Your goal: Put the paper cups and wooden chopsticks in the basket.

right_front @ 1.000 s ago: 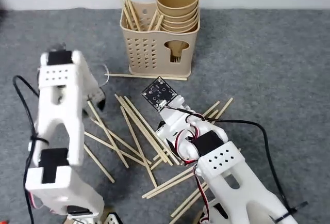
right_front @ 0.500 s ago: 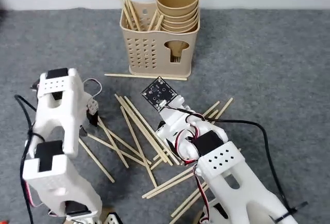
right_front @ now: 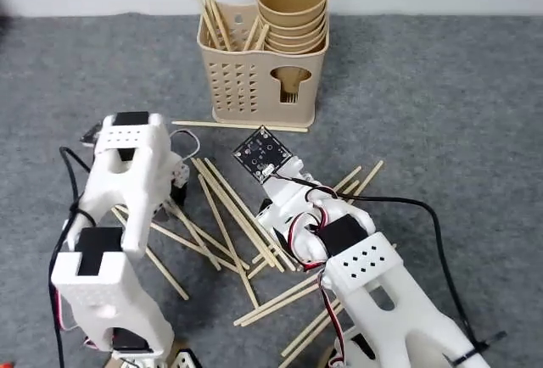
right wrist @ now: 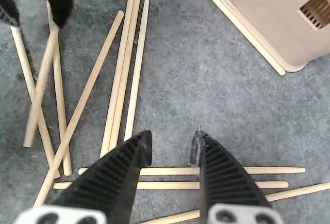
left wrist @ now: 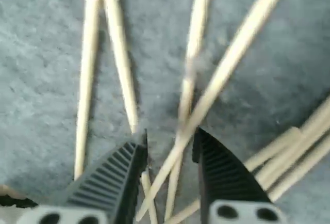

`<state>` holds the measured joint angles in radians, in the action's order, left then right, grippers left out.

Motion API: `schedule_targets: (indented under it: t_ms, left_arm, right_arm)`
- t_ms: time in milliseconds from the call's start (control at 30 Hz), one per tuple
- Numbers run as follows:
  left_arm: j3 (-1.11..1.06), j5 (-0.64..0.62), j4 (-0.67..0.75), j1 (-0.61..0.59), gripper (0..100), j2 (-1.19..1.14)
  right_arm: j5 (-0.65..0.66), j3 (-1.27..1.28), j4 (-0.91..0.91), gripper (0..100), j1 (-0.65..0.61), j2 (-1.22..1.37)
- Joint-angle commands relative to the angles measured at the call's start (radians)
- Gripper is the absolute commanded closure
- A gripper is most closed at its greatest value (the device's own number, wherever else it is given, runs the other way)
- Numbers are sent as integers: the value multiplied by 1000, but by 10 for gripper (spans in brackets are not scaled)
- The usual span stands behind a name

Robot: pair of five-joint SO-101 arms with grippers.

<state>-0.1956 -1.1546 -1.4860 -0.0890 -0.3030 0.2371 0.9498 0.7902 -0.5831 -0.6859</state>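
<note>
Wooden chopsticks (right_front: pixel 229 215): many loose on grey surface (right_front: pixel 441 88).
Left pincer (left wrist: pixel 169 141): swung in, now released, straddling one stick (left wrist: pixel 234 59); grasp looks next.
Right pincer (right wrist: pixel 171 139): released, unmoved.

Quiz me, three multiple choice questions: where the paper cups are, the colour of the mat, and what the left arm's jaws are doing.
1. Where are the paper cups? A. On the mat. B. Stacked in the basket. C. In a hand.
2. What colour is the mat under the loose chopsticks? A. Green. B. White. C. Grey.
3. How do the left arm's jaws stand? A. Open, a chopstick between them. B. Shut on a cup. C. Shut, empty.
Answers: B, the stack stands inside the basket; C, the high view shows grey all round; A, the left wrist view shows a gap with the chopstick running through.
</note>
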Motion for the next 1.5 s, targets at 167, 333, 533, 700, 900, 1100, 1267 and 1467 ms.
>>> schedule_targets:
  t_ms: [167,333,533,700,900,1100,1267,1467]
  left_arm:
    - [-1,-34,40,26,859,64]
    - [-1,-34,12,20,859,64]
    - [-33,-34,31,25,859,63]
    - [-147,-37,101,18,859,63]
    - [-173,-37,173,18,863,63]
    - [-173,-38,229,18,955,63]
    - [-168,-38,232,25,987,64]
    - [-76,-34,189,18,987,75]
  right_arm:
    - [3,-8,-21,854,15,-24]
    - [3,-8,-21,854,15,-24]
    - [3,-8,-22,854,15,-24]
    - [3,-8,-22,854,15,-24]
    - [3,-8,-22,854,15,-24]
    - [3,-8,-22,854,15,-24]
    - [3,-8,-22,854,16,-28]
    - [3,-8,-22,854,16,-28]
